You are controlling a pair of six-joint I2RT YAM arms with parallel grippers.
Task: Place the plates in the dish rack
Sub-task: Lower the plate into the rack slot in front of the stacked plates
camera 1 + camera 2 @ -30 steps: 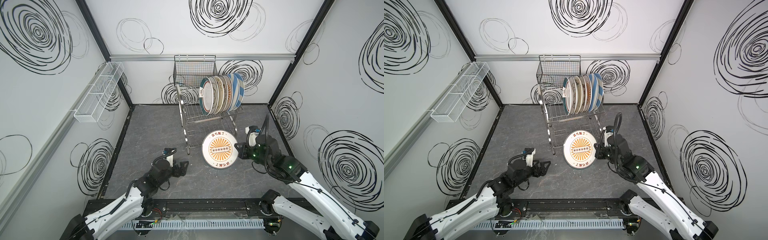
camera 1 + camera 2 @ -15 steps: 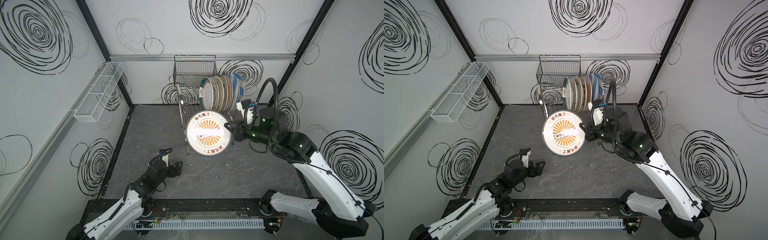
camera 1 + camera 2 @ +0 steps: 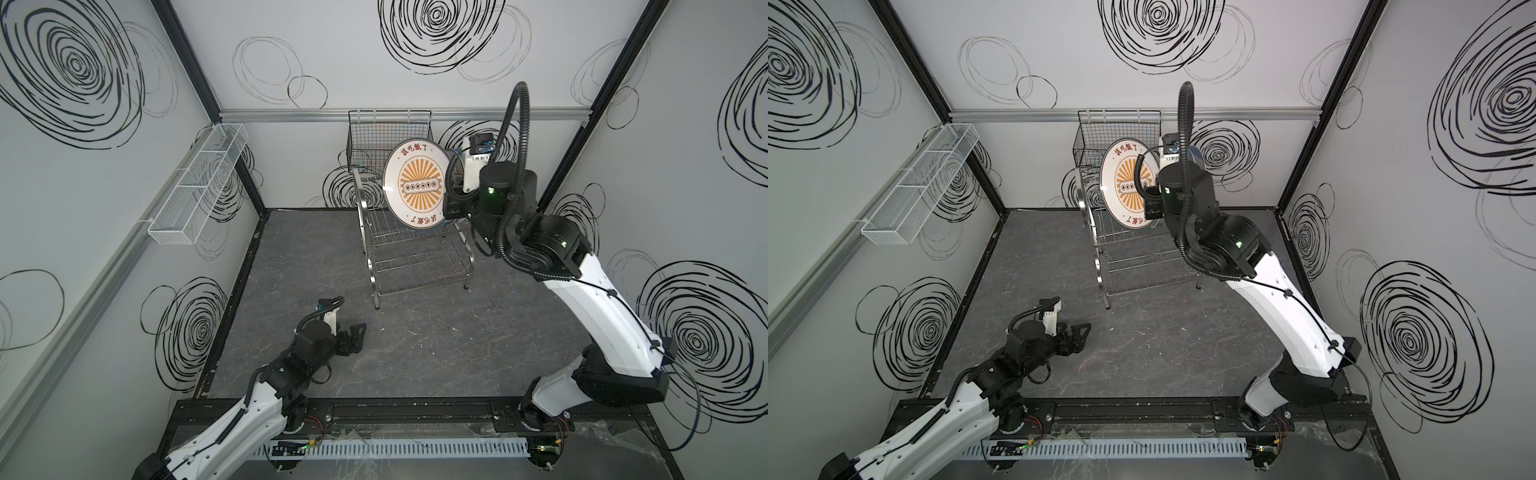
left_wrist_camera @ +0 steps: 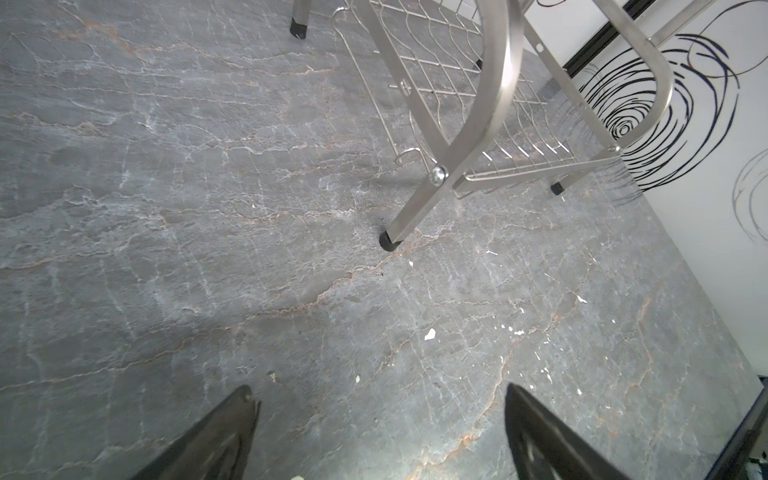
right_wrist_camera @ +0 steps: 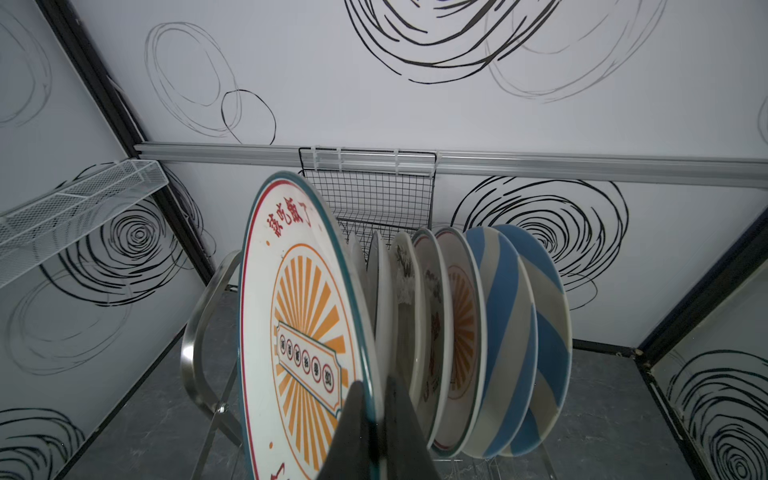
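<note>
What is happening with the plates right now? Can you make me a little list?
Held plate: sunburst plate, on edge, beside the row
Holder: right fingers, shut on its rim
Already loaded: racked plates, standing in a row in the dish rack
Other arm: left fingers, open, empty, low over the table

Both arms, left arm (image 3: 266,409) & right arm (image 3: 598,311): white shell links w/ black joints, bases bolted on a black rail (image 3: 415,409). Right has a ribbed black cable conduit (image 3: 519,112), a thin black wire clipped along the shell, and green LEDs (image 3: 490,192) on the joint housings. White wrist-cam mount (image 3: 473,166); left gripper (image 4: 379,388) has black tapered fingers (image 4: 216,436).
</note>
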